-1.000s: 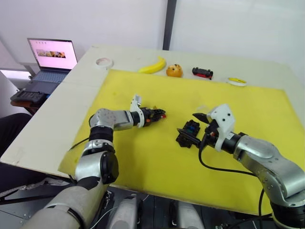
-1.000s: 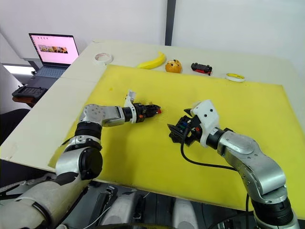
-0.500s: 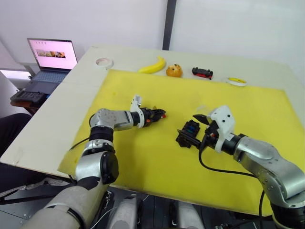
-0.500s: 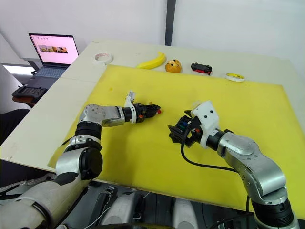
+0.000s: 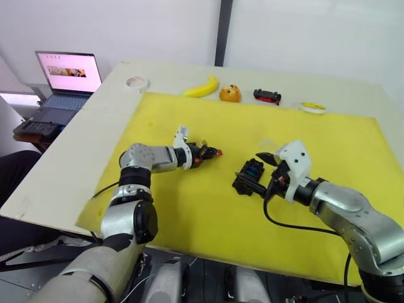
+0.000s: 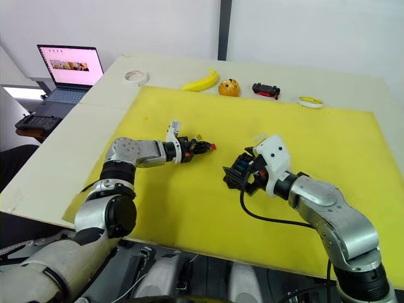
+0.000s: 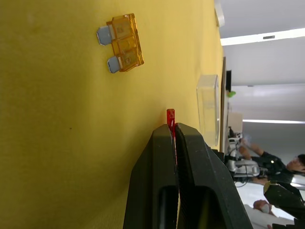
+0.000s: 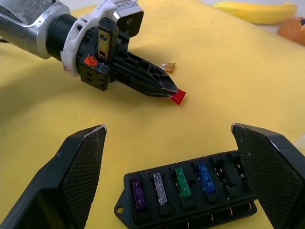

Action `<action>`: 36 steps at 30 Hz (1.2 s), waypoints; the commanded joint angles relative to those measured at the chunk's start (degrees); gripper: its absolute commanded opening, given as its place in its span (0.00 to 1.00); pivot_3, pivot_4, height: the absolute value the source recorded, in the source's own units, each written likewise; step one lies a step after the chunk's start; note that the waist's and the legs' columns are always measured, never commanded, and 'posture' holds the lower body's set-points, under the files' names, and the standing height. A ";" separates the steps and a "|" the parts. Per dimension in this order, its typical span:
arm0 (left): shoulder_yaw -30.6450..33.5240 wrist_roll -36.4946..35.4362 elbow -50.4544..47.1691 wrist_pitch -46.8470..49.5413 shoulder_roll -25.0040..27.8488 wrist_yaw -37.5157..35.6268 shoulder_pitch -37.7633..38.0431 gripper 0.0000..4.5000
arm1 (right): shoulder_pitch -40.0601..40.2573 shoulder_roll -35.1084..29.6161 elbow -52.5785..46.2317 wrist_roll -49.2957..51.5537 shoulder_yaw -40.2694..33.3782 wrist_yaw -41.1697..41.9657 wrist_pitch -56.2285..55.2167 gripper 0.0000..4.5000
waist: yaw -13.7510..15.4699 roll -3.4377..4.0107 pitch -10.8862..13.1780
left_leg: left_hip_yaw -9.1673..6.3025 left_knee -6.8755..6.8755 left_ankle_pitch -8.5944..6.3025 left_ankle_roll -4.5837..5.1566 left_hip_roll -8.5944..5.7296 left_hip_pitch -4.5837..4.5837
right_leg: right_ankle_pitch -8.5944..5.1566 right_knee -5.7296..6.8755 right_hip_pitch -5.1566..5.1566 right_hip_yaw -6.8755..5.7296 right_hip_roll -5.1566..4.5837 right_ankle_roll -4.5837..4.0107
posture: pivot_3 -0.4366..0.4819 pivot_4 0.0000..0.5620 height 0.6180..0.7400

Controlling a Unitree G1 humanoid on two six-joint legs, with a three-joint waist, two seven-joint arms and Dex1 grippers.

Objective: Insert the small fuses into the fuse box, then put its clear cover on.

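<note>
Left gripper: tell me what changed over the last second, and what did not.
The left gripper has eased a little toward the fuse box, closing on the red fuse. The right gripper keeps its place around the box, fingers apart. The orange fuse and the clear cover lie where they were on the yellow mat.

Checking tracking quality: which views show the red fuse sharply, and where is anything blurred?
Left wrist view: red fuse crisp in the shut left claw, background room soft. Right wrist view: fuse box sharp, banana blurred.
</note>
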 commanded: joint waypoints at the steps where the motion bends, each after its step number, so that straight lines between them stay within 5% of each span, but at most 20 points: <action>1: -0.35 -0.84 -1.05 3.08 0.12 0.29 1.08 0.01 | -0.67 0.13 -1.59 0.91 -1.83 -0.17 0.05 1.00 | -0.16 0.00 0.00 | 0.00 -0.01 0.00 0.00 0.00 0.00 | 0.00 0.00 -0.01 0.00 0.00 0.00 | 0.48 0.27 1.00; 10: 6.11 -8.69 -19.70 19.13 5.51 0.95 0.03 0.01 | -3.64 12.82 -3.16 17.33 -7.53 -9.16 7.68 1.00 | -2.02 -0.09 0.06 | 0.01 -0.62 0.37 -0.59 0.04 -0.09 | 0.01 0.10 -0.53 0.11 0.04 -0.01 | 0.48 0.27 1.00; 15: 4.41 -20.97 -31.18 21.66 8.61 2.14 3.33 0.01 | -6.51 22.05 -1.62 31.07 -9.21 -20.41 9.41 1.00 | -2.89 -0.06 0.05 | -0.04 -0.77 0.49 -0.79 0.17 -0.08 | 0.02 0.16 -0.62 0.10 0.17 -0.04 | 0.48 0.27 1.00; 29: 8.45 -40.40 -40.19 20.30 5.64 14.29 8.14 0.01 | -8.85 23.33 2.34 56.83 -8.62 -36.58 0.96 1.00 | -3.07 -0.04 0.04 | 0.03 -0.76 0.51 -0.79 0.19 -0.08 | 0.05 0.14 -0.64 0.12 0.24 -0.09 | 0.48 0.27 1.00; 36: 4.38 -52.75 -41.69 12.90 3.74 23.05 11.13 0.01 | -8.82 22.39 2.66 63.68 -5.87 -41.09 -4.72 1.00 | -3.05 -0.04 0.04 | 0.06 -0.74 0.51 -0.76 0.22 -0.08 | 0.05 0.14 -0.63 0.15 0.27 -0.09 | 0.48 0.27 1.00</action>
